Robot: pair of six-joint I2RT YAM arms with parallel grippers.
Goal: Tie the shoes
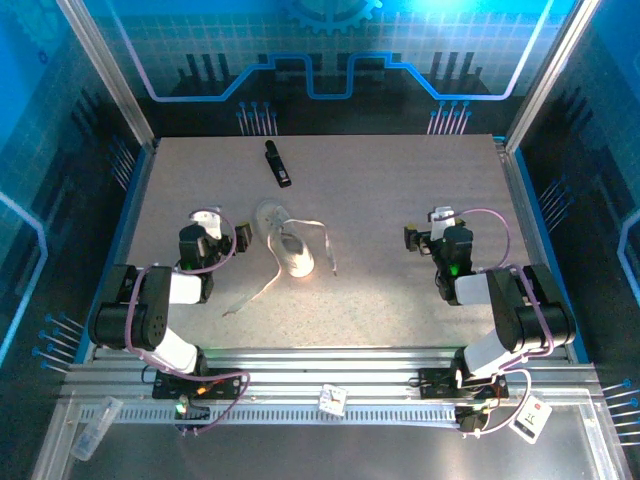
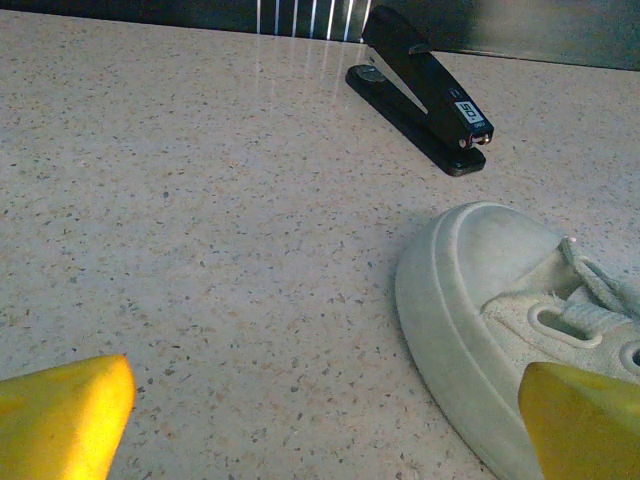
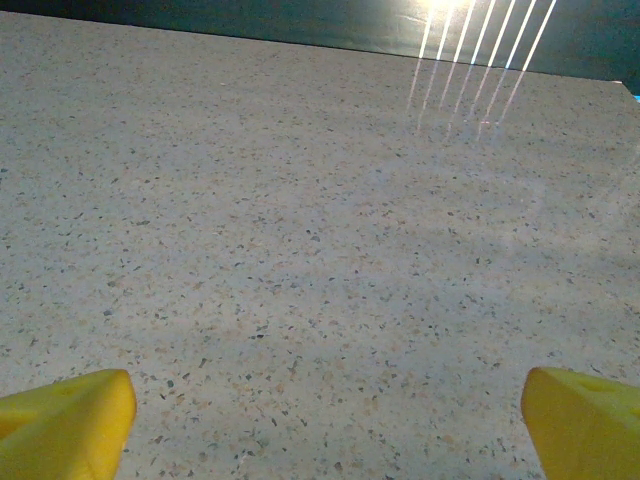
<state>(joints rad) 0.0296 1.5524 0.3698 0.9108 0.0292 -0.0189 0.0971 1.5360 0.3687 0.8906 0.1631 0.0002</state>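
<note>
The shoe is a small white low-top sneaker lying in the middle of the table, toe pointing away from the arms. One flat lace trails toward the near left and another runs along its right side. My left gripper sits just left of the toe, open and holding nothing. In the left wrist view the shoe's toe cap lies by the right yellow finger, and bare table lies across most of the left gripper's gap. My right gripper is open over bare table, well right of the shoe, its yellow fingertips wide apart.
A black stapler lies at the back of the table beyond the shoe, also in the left wrist view as the stapler. Metal frame posts and blue walls border the speckled table. A rail with tags runs along the near edge.
</note>
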